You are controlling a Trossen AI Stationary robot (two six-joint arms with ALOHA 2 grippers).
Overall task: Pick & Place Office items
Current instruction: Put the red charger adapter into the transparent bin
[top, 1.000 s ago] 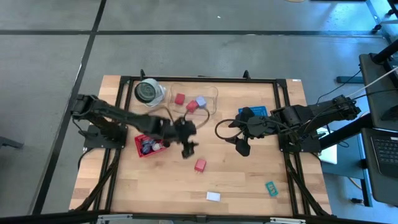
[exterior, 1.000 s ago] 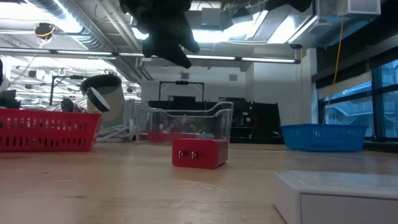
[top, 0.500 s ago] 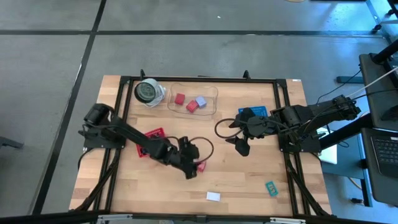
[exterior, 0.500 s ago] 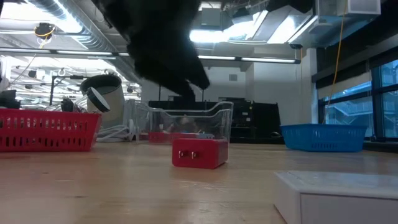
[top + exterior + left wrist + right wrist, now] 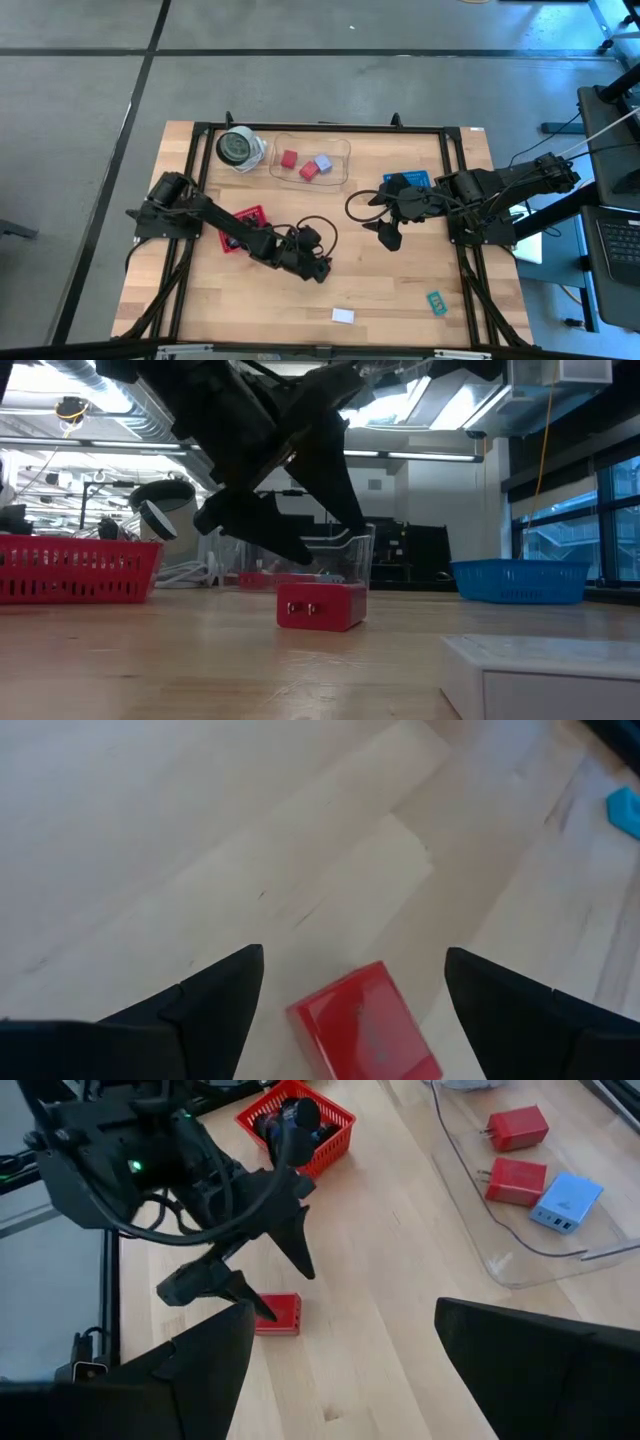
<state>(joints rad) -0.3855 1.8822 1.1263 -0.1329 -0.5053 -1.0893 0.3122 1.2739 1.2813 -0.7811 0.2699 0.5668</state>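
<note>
A red block with two prongs lies flat on the wood (image 5: 320, 606), (image 5: 365, 1025), (image 5: 278, 1315). My left gripper (image 5: 325, 550), (image 5: 318, 266), (image 5: 353, 955) hovers just above it, open, one finger on each side, and hides it in the high view. My right gripper (image 5: 388, 235), (image 5: 342, 1308) waits open over the table's right half. A white block (image 5: 343, 316) and a green tag (image 5: 437, 301) lie near the near edge. Two red blocks and a pale blue cube sit in the clear tray (image 5: 310, 162). Black cylinders lie in the red tray (image 5: 240, 228).
A blue tray (image 5: 408, 180) sits under my right arm. A round black-and-white object (image 5: 238, 147) stands at the far left, beside the clear tray. A cable loops between the two grippers. Bare wood lies along the near edge, around the white block (image 5: 545, 675).
My left gripper has swung from beside the red tray toward the near edge and slightly right, and has come down over the red block. The block has stayed where it was.
</note>
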